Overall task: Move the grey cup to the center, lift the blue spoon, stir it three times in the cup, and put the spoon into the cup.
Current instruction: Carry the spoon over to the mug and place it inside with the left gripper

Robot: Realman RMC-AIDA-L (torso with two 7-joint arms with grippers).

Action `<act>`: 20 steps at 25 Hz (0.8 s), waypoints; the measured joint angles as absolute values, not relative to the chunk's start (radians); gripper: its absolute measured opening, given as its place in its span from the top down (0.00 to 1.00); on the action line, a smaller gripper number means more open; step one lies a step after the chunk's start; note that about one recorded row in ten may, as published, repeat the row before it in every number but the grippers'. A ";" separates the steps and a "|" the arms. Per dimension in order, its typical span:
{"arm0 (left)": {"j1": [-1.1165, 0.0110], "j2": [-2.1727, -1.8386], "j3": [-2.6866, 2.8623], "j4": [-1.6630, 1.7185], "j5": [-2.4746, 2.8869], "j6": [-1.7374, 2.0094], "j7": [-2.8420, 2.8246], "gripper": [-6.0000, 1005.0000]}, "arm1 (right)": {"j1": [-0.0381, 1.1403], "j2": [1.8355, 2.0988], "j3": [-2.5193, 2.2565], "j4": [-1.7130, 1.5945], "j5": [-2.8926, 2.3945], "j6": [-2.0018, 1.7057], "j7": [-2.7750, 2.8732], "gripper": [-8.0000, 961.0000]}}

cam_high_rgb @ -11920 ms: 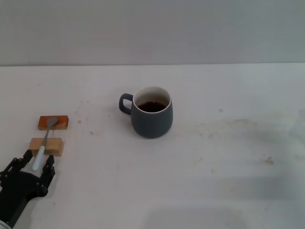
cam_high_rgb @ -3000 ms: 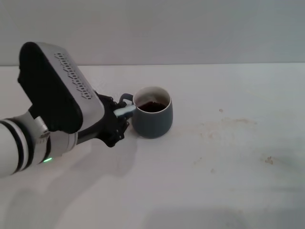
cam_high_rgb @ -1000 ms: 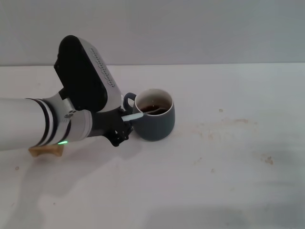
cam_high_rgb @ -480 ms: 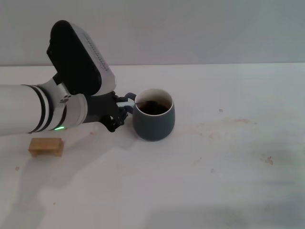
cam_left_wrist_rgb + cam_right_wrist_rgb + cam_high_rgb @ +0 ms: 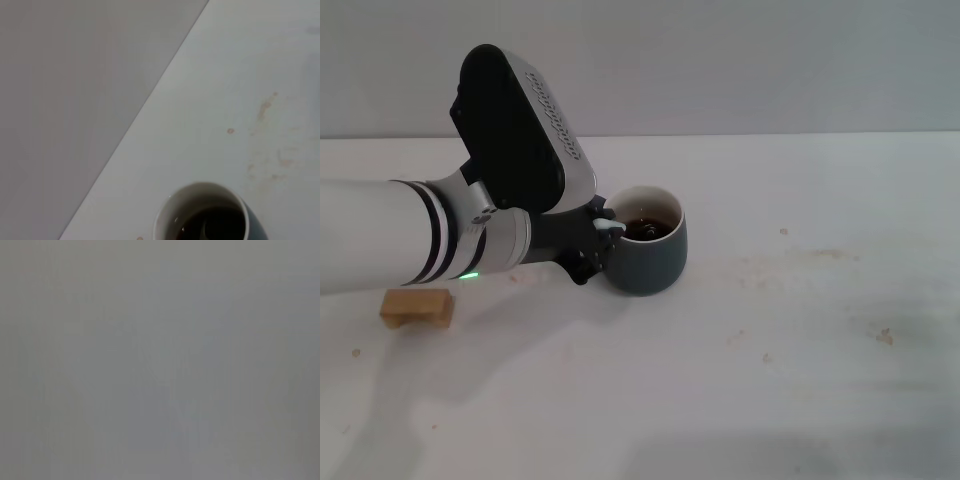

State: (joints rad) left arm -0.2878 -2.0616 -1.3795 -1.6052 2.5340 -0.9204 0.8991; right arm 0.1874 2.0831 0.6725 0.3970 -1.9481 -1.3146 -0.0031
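Note:
The grey cup [image 5: 645, 255] stands near the table's middle with dark liquid inside. My left gripper [image 5: 597, 238] sits against its left rim, covering the handle, and is shut on the blue spoon [image 5: 615, 229]. Only the pale tip of the spoon's handle shows at the fingers; the rest slants down into the liquid. In the left wrist view the cup [image 5: 165, 220] appears from above, and the spoon [image 5: 207, 230] shows as a dim grey shape in the dark liquid. The right gripper is out of view; its wrist view is plain grey.
A tan wooden block [image 5: 417, 308] lies on the white table [image 5: 790, 340] at the left, just below my left forearm [image 5: 390, 245]. A grey wall runs along the table's far edge. Faint stains mark the table right of the cup.
Over the last half second my left gripper has shifted right, closer to the cup's rim, and the wrist has kept nearly the same tilt. The spoon stays in the gripper, and the cup has not moved.

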 joint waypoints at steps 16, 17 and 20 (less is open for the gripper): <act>-0.221 -2.061 -1.397 -1.676 2.580 -0.956 0.897 0.85 | 0.187 2.083 0.671 0.399 -1.956 -1.315 -0.003 0.99; -0.221 -2.061 -1.397 -1.676 2.580 -0.956 0.897 0.85 | 0.186 2.084 0.670 0.399 -1.956 -1.315 -0.003 0.99; -0.236 -2.062 -1.400 -1.663 2.584 -0.947 0.896 0.85 | 0.184 2.084 0.669 0.399 -1.956 -1.315 -0.003 0.99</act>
